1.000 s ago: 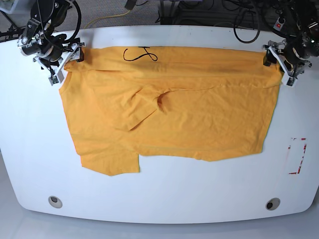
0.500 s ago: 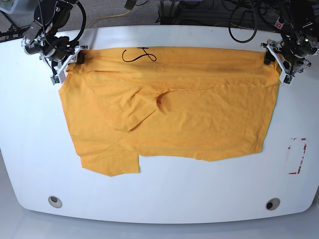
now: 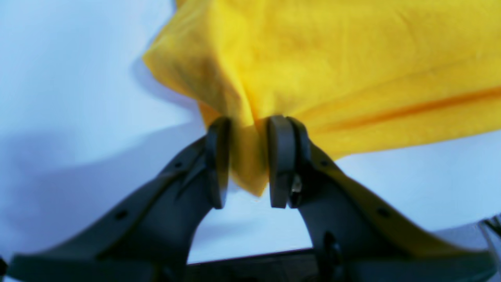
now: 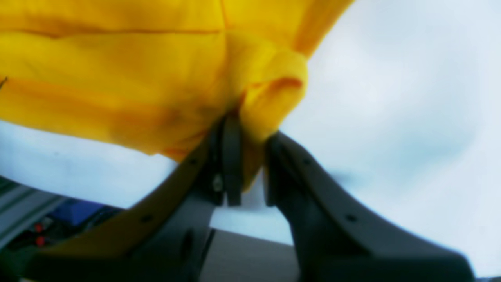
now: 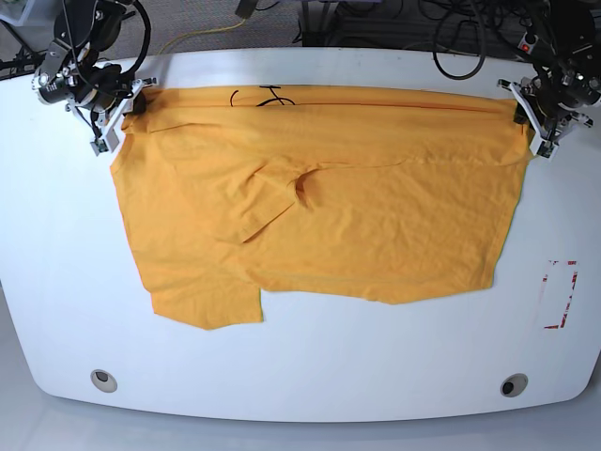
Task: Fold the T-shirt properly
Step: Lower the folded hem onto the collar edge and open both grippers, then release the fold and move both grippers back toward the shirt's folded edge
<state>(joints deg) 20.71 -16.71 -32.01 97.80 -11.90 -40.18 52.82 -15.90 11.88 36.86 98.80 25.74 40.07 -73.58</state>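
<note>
One T-shirt (image 5: 319,207), one table (image 5: 310,376), two grippers, left gripper (image 5: 543,117), right gripper (image 5: 113,111)

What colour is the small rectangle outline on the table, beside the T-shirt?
Red, with broken edges, on the white table. The rectangle outline shows best in the base view.

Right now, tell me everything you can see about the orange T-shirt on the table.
The T-shirt is plain orange-yellow cloth, soft and wrinkled, spread flat on the white table with thin black line markings at its far edge. One sleeve lies folded over the body. The left gripper and the right gripper each pinch a far corner, bunching the cloth there.
</note>
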